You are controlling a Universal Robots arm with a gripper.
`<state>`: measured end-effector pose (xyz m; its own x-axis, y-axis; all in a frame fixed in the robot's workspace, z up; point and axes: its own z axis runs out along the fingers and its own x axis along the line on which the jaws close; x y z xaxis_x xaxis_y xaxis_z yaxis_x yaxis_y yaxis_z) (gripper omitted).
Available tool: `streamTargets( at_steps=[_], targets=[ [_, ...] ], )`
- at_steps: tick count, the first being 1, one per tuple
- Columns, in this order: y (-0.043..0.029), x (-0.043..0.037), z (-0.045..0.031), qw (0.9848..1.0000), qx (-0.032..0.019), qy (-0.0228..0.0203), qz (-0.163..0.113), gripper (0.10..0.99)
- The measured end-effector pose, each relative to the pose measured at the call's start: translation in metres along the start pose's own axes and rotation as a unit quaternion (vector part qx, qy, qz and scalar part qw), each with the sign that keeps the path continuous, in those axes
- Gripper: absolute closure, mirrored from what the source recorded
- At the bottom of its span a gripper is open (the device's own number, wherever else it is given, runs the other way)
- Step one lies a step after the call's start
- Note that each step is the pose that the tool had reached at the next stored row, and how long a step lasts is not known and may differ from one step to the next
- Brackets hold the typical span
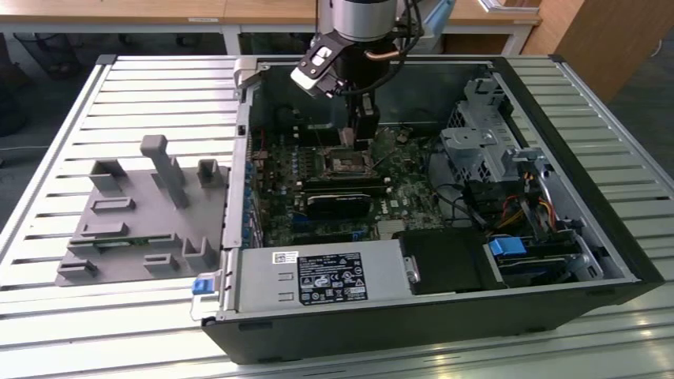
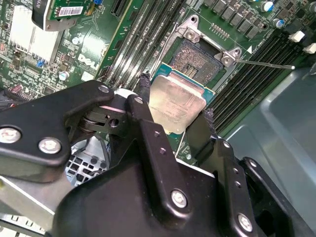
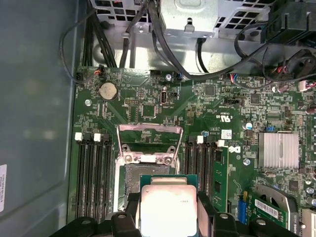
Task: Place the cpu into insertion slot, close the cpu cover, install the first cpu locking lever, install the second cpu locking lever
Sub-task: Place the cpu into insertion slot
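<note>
**Exterior view, left to right:** a grey moulded fixture (image 1: 137, 213) lies on the slatted metal table (image 1: 63, 332). Beside it is the open computer case (image 1: 421, 324), with the end effector (image 1: 361, 142) low over the green motherboard (image 1: 406, 178).

**Step in hand:** judged to be step 1 of 4. The end effector's 2 black fingers clamp the cpu (image 2: 175, 103), which is flat, square and dull-silver topped, just above the insertion slot (image 2: 197, 59). The cpu cover (image 3: 148, 127), a thin bright frame, stands open. Seating likely calls for square, level alignment with the recess.
</note>
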<state>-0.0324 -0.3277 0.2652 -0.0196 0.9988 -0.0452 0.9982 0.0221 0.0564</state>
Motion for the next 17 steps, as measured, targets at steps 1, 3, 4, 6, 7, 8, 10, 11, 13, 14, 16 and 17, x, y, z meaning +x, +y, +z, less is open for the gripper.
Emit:
streamTargets(
  at_steps=[1, 3, 4, 6, 7, 8, 10, 11, 13, 14, 16, 17],
  targets=[
    [0.0000, 0.0000, 0.0005, 1.0000, 0.0000, 0.0000, 0.000, 0.545],
    [-0.0001, 0.0001, 0.0016, 1.0000, 0.0000, 0.0000, 0.000, 0.545],
    [-0.0001, 0.0001, 0.0022, 1.0000, 0.0000, 0.0000, 0.000, 0.545],
    [-0.0002, 0.0002, 0.0035, 1.0000, 0.0000, 0.0000, 0.000, 0.545],
    [-0.0002, 0.0002, 0.0041, 1.0000, 0.0000, 0.0000, 0.000, 0.545],
    [-0.0002, 0.0003, 0.0047, 1.0000, 0.0000, 0.0000, 0.000, 0.545],
    [-0.0002, 0.0003, 0.0058, 1.0000, 0.0000, 0.0000, 0.000, 0.545],
    [-0.0002, 0.0004, 0.0063, 1.0000, 0.0000, 0.0000, 0.000, 0.545],
    [-0.0002, 0.0006, 0.0074, 1.0000, 0.0000, 0.0000, 0.000, 0.545],
    [-0.0002, 0.0006, 0.0079, 1.0000, 0.0000, 0.0000, 0.000, 0.545],
    [-0.0001, 0.0008, 0.0089, 1.0000, 0.0000, 0.0000, 0.000, 0.545],
    [-0.0001, 0.0009, 0.0094, 1.0000, 0.0000, 0.0000, 0.000, 0.545]
  ],
)
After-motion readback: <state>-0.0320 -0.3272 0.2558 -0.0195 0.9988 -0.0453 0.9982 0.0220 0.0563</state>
